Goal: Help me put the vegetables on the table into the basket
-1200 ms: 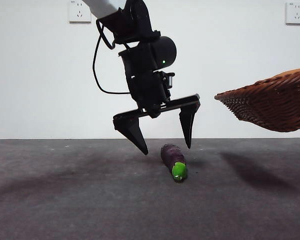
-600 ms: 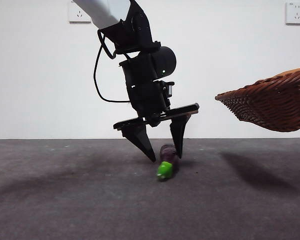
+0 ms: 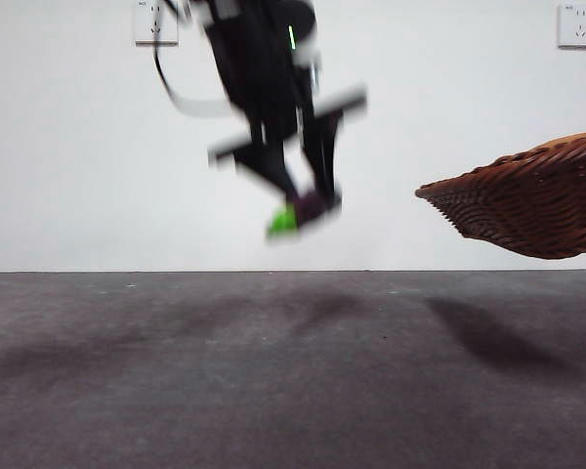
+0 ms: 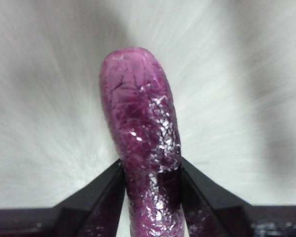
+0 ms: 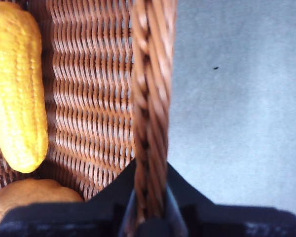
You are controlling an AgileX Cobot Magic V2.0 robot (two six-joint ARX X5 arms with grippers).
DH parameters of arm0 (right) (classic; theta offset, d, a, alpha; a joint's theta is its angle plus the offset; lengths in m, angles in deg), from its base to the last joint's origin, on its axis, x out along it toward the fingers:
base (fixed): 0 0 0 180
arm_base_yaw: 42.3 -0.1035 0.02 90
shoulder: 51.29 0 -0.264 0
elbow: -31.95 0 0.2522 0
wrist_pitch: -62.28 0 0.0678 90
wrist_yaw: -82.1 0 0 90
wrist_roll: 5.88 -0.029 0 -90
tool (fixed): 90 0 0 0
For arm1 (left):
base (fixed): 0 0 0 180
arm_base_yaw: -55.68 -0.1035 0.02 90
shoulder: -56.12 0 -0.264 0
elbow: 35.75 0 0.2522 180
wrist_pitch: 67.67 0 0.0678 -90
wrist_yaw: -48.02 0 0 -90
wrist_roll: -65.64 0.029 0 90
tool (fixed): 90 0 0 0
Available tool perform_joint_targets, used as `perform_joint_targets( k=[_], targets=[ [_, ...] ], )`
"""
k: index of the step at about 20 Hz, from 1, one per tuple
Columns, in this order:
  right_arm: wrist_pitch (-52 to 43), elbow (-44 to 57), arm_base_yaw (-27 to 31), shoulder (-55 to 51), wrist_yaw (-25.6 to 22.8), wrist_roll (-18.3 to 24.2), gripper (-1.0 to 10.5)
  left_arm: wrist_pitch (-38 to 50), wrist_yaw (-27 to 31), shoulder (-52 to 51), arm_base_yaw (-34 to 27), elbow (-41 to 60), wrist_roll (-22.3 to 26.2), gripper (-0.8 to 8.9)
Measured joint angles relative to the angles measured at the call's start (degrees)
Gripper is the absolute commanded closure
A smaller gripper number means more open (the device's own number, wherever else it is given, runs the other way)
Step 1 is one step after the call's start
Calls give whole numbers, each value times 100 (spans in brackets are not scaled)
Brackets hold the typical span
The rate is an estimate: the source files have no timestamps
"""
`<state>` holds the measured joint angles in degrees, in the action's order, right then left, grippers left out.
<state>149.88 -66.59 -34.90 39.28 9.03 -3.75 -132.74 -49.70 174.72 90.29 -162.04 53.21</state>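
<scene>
High above the table (image 3: 293, 371), the small dark purple eggplant with its bright green cap (image 3: 301, 211) hangs clear of the surface, clamped between the two black jaws of the left claw (image 3: 303, 200). The left wrist view shows the jaws pressed against either side of the eggplant's glossy, crackled purple body (image 4: 143, 143), with its rounded end sticking out past them. Seen from the front, the green cap points down and to one side, and the arm and eggplant are smeared by motion blur, so the exact tilt of the eggplant is hard to read.

Off to one side, the wide dark brown woven wicker basket (image 3: 527, 200) is held in the air, tipped so that its braided rim slopes. The right claw (image 5: 148, 197) is clamped on that braided rim (image 5: 150, 98). Inside the basket lie the yellow oblong lumpy vegetable (image 5: 17, 84) and, just beside it, part of the large brown potato (image 5: 29, 200).

With two vegetables in the basket and nothing left on the table, the step in hand appears to be carrying the last one across. The next move likely calls for bringing the eggplant sideways over the basket's open mouth, clearing the raised rim, and letting go only when it is above the woven floor rather than the edge.
</scene>
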Motion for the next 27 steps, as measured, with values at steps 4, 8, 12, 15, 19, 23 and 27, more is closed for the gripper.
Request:
perform_joint_targets(
  k=[4, 8, 12, 15, 19, 23, 27],
  targets=[
    [-144, 0, -627, 0, -59, -240, 963, -155, -374, -1163, 129, -42, 122, 817],
    [-601, 0, -1419, 0, 304, -546, 963, -258, -1488, -1429, 313, -42, -175, 815],
    [-782, 0, -1947, 0, 651, -824, 963, -605, -1528, -1239, 273, -37, -442, 814],
    [-782, 0, -2122, 0, 647, -892, 963, -610, -1556, -1233, 273, -37, -573, 789],
    [-782, 0, -2177, 0, 855, -914, 963, -612, -1644, -1233, 273, -37, -872, 409],
    [-743, 0, -2197, 0, 852, -925, 963, -400, -1646, -1233, 275, -37, -1139, 367],
    [-737, 0, -2197, 0, 579, -927, 963, -400, -1644, -1305, 236, -37, -1075, 371]
  ],
)
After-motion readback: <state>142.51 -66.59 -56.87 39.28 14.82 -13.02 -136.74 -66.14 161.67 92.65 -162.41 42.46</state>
